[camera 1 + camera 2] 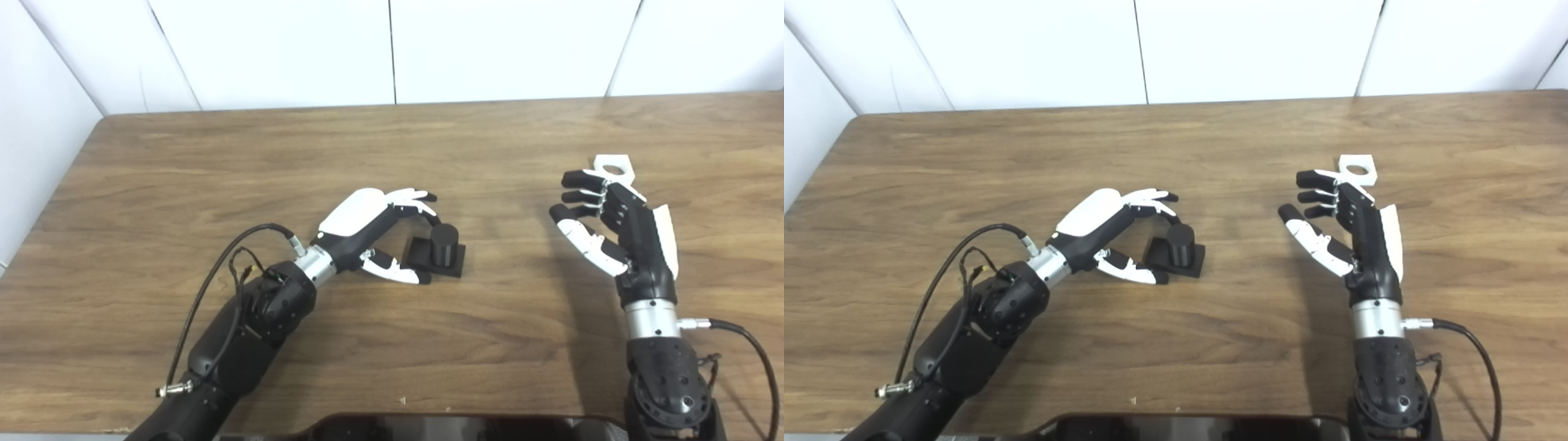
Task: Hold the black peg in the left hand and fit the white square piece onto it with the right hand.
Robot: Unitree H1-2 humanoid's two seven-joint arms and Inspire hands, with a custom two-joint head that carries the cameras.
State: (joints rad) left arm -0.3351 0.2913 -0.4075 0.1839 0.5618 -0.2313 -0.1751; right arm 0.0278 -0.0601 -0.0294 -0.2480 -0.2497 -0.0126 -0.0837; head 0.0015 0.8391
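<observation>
The black peg (443,242), a short cylinder on a square black base, stands upright on the wooden table (245,153) near the middle. My left hand (376,228) is open around it, fingers curled over the far side and thumb along the near edge of the base, not clearly gripping. The white square piece (612,166) with a round hole lies flat at the right. My right hand (603,223) is open, palm facing left, hovering just in front of the piece with its fingertips near the piece's left edge.
White wall panels (392,49) close off the table's far and left sides. Cables (208,288) loop off both forearms. A dark part of the robot's body (453,429) shows at the bottom edge.
</observation>
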